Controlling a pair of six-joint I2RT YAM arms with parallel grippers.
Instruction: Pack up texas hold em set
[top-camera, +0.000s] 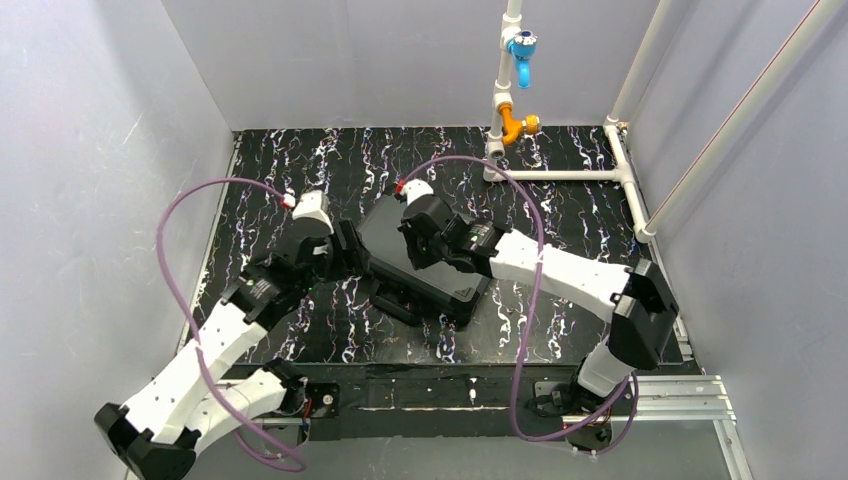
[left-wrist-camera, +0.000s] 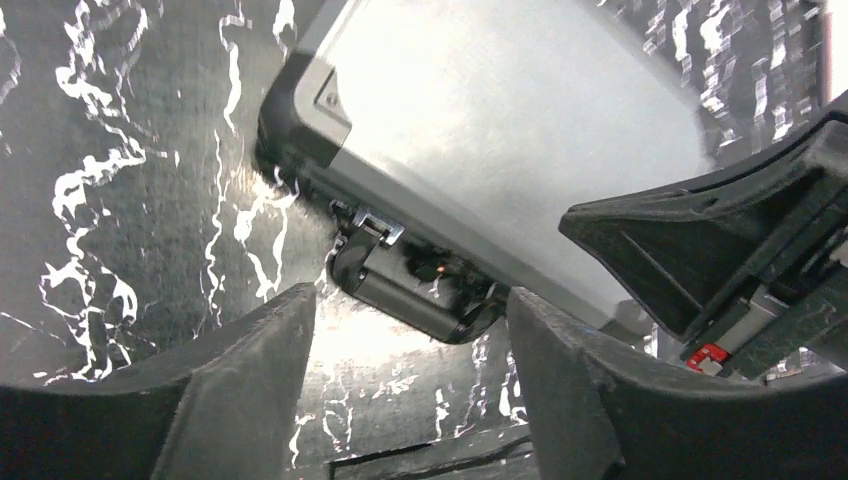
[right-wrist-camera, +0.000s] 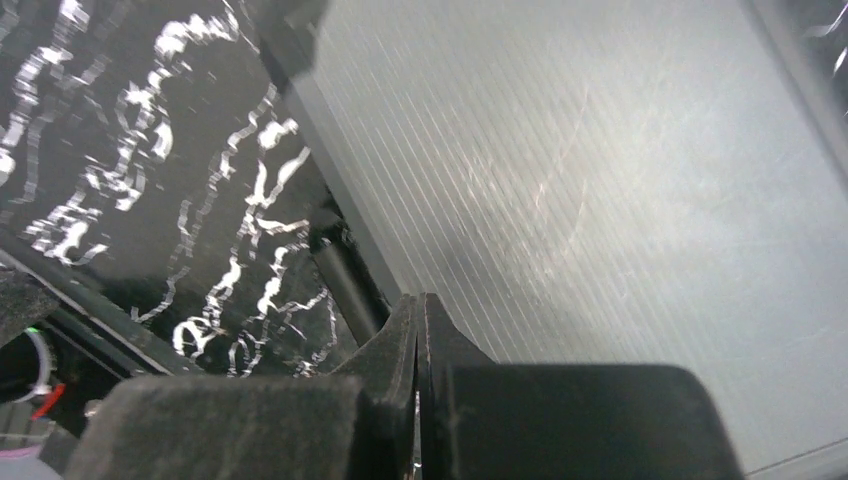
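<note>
Briefcase (top-camera: 420, 262) closed, diagonal on table (top-camera: 300, 170). Left pincer (left-wrist-camera: 410, 322) spread, handle (left-wrist-camera: 400, 290) just ahead. Right pincer (right-wrist-camera: 418, 305) pressed together atop lid (right-wrist-camera: 600, 180).

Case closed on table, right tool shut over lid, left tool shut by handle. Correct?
No: the left tool, by the handle, is open, jaws wide apart, per the left wrist view. The case is closed, the right tool shut over its lid.

Bare table (top-camera: 300, 165) lies open behind the briefcase (top-camera: 385, 245); a pipe frame (top-camera: 560, 175) crowds the back right.
</note>
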